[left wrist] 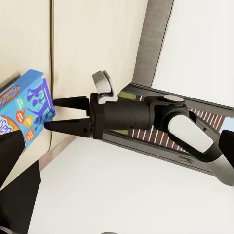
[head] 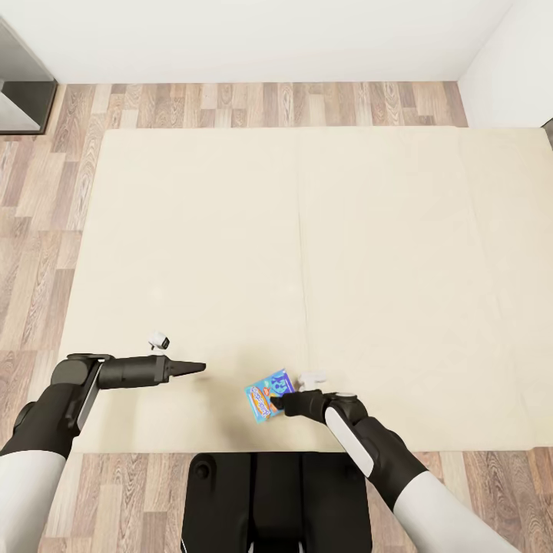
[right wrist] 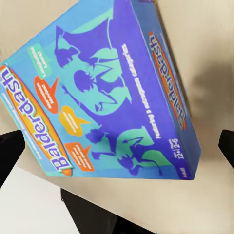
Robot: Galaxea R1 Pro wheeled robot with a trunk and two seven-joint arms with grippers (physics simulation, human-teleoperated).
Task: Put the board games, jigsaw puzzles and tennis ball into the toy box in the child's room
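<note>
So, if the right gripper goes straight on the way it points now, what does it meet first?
Most likely the blue board game: the right gripper is open and aimed at its near edge, apparently just short of contact.

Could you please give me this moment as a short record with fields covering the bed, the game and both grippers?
surface: bed, beige two-part mattress, wood-plank floor around it
object: small blue board game, lying near the mattress's near edge
right gripper: open, fingers at the game's edge, not yet closed on it
left gripper: holding nothing, pointing toward the game, apart from it; jaw state unclear
game print: "Balderdash", read from the right wrist view
</note>
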